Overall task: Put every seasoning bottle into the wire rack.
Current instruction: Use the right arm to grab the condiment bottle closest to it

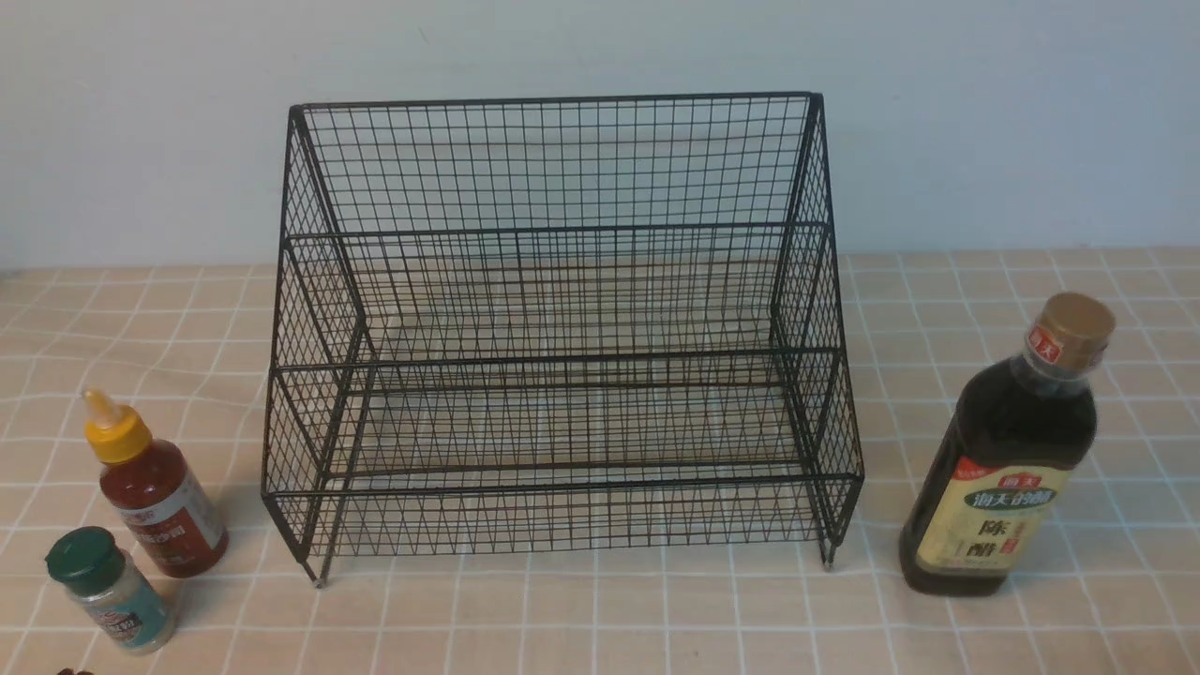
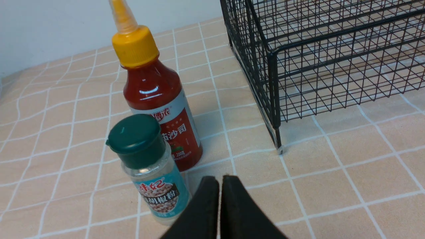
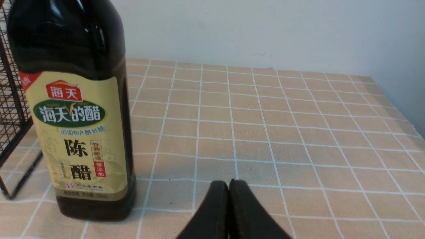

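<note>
The black wire rack (image 1: 562, 328) stands in the middle of the table with nothing in it; its corner also shows in the left wrist view (image 2: 275, 83). The red sauce bottle (image 1: 159, 497) (image 2: 156, 96) and the green-lidded jar (image 1: 108, 586) (image 2: 149, 166) stand left of it. The tall dark bottle with the gold cap (image 1: 1008, 450) (image 3: 73, 109) stands right of it. My left gripper (image 2: 220, 179) is shut and empty, just beside the jar. My right gripper (image 3: 228, 184) is shut and empty, beside the dark bottle. Neither gripper shows in the front view.
A tan checked cloth (image 1: 600, 609) covers the table. A pale wall (image 1: 600, 56) rises behind the rack. The table's far right edge shows in the right wrist view (image 3: 408, 116).
</note>
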`<state>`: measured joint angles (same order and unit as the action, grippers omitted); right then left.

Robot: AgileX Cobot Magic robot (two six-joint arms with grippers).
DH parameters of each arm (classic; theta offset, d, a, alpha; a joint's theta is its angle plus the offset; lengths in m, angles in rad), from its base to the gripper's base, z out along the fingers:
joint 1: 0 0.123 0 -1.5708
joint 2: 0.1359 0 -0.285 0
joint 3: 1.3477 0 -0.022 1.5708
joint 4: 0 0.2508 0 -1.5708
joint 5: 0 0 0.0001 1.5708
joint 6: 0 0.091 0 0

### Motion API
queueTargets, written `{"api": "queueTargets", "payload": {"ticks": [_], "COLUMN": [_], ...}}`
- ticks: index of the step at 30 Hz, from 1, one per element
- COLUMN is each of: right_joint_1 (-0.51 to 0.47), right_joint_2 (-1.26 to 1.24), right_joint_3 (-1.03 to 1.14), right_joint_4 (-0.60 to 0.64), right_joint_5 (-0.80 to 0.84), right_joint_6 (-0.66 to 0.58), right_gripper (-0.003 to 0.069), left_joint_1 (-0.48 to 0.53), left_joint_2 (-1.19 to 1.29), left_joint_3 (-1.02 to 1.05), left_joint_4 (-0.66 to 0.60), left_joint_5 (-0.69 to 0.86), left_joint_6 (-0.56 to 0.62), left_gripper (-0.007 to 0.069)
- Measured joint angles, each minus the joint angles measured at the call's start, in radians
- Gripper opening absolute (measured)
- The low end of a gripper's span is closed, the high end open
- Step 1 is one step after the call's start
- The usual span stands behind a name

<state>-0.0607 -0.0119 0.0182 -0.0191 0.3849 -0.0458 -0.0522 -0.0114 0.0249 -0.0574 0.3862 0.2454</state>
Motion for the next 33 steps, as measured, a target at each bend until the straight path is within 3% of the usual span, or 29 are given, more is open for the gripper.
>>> {"api": "queueTargets", "payload": {"ticks": [27,30,33], "right_joint_1": [0.0,0.0,0.0], "right_joint_2": [0.0,0.0,0.0], "right_joint_3": [0.0,0.007,0.01], "right_joint_4": [0.0,0.019,0.131], "right_joint_5": [-0.001,-0.05,-0.195], "right_joint_6": [0.0,0.005,0.046], "right_gripper": [-0.0015,-0.0015,-0.0015], "left_joint_1": [0.0,0.0,0.0], "left_joint_2": [0.0,0.0,0.0], "left_joint_3": [0.0,0.0,0.0], "left_joint_4": [0.0,0.0,0.0], "left_joint_5": [0.0,0.0,0.0], "left_joint_6": [0.0,0.0,0.0], "left_gripper": [-0.0007,-0.0007,-0.0007]}}
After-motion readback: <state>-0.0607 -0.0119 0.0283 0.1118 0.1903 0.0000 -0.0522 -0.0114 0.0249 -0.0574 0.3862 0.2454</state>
